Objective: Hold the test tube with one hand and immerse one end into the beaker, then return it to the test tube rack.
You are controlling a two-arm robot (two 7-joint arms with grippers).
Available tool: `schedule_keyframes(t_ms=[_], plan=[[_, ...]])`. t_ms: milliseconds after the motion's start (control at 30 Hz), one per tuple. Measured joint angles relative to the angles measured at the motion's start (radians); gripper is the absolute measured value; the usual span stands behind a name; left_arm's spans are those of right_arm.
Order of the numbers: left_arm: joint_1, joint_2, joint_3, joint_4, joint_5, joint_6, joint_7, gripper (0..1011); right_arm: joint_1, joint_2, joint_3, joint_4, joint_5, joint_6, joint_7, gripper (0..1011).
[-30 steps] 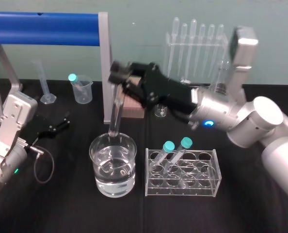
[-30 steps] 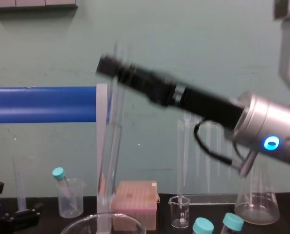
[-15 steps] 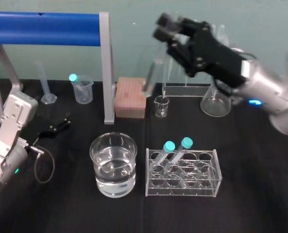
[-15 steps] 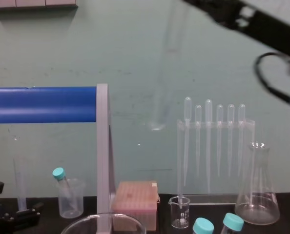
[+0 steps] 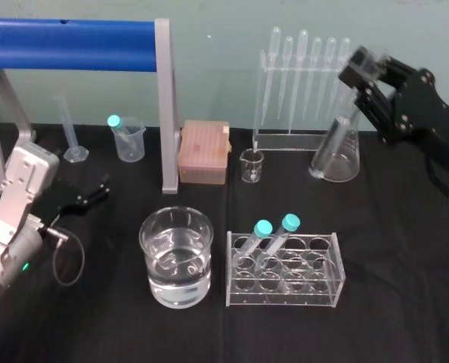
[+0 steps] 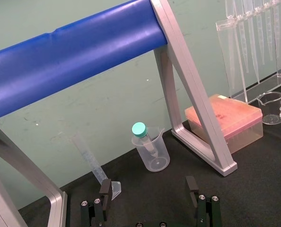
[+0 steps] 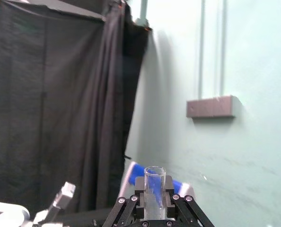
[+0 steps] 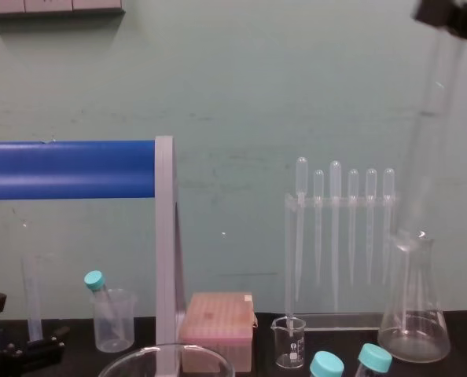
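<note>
The clear test tube (image 7: pixel 154 188) stands between the fingers of my right gripper (image 7: pixel 154 194), which is shut on it just under its rim. In the chest view the test tube (image 8: pixel 428 133) hangs high at the right, tilted, its lower end over the conical flask (image 8: pixel 413 314). My right gripper (image 5: pixel 360 69) is raised at the back right, far from the wide beaker (image 5: pixel 176 255) half full of water. To the right of the beaker stands the clear test tube rack (image 5: pixel 285 271) with two teal-capped tubes. My left gripper (image 5: pixel 88 195) lies parked, open, at the left.
A blue bar on grey legs (image 5: pixel 73 44) spans the back left. A pipette stand (image 5: pixel 304 83), a pink box (image 5: pixel 204 151), a small glass beaker (image 5: pixel 251 165), a plastic beaker (image 5: pixel 128 140) and a measuring cylinder (image 5: pixel 69 128) line the back.
My right gripper has lifted the test tube out of the beaker and swung it up and to the right, over the conical flask. The left arm has stayed put.
</note>
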Motion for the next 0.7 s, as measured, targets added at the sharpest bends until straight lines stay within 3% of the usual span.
schedule_keyframes(t_ms=[100,300,700], plan=[[0.000,0.000,0.000,0.000,0.000,0.000,0.000,1000,-0.056,0.023,0.030,-0.023,-0.003,0.016,-0.031,242],[0.000,0.000,0.000,0.000,0.000,0.000,0.000,1000,-0.099,0.032,0.046,-0.017,-0.019,0.048,-0.053,242],[0.000,0.000,0.000,0.000,0.000,0.000,0.000,1000,-0.104,0.007,0.022,0.058,-0.033,0.086,-0.039,241]])
